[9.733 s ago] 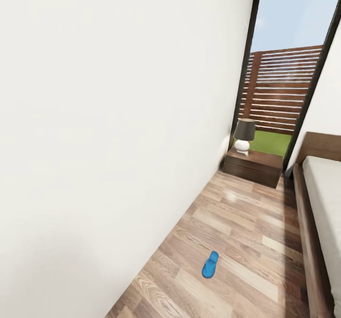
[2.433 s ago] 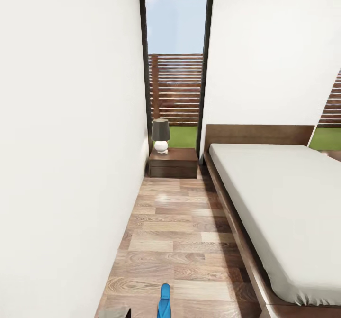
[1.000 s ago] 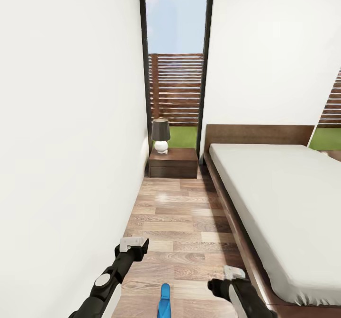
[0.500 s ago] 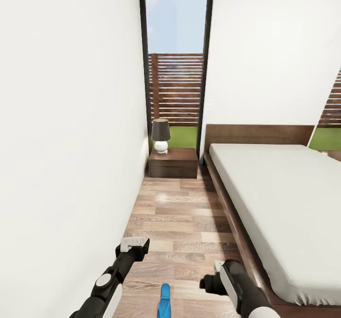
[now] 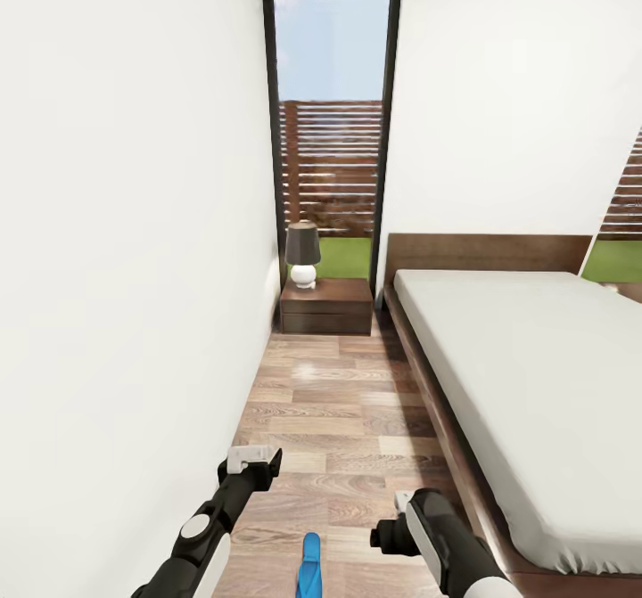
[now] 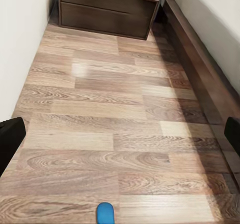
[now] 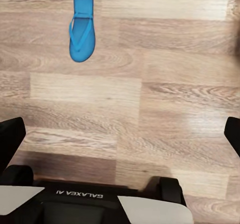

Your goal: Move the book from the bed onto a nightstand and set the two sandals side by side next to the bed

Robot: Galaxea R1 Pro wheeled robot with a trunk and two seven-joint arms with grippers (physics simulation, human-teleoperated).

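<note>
Head, left-wrist and right-wrist views of the bedroom aisle. 1 blue sandal (image 5: 309, 567) flat on the wood floor (image 5: 339, 420), sole down and strap up, about midway between the floor's wall-side edge and its bed-side edge, at the end of the aisle far from the nightstand (image 5: 325, 308) and its lamp (image 5: 303, 255). Long axis parallel to the planks' short joints, that is, along the side rail of the bed (image 5: 535, 384) and aimed toward the nightstand; toe end not safely told from heel at this size. Same sandal at the frame margin of the left-wrist view (image 6: 105, 214) and whole in the right-wrist view (image 7: 82, 25). Left gripper (image 5: 250, 460) raised and held forward over bare floor beyond the sandal, fingers (image 6: 10, 139) wide apart, nothing between them. Right gripper (image 5: 385, 536) turned downward on the bed side of the sandal, fingers (image 7: 10, 144) likewise wide apart and empty, sandal well short of them. Judged purpose: right arm posed for a top-down pick of the sandal, left arm parked clear. Likely need: a grip across the narrow width, then set-down against the bed's side rail with the same heading.
</note>
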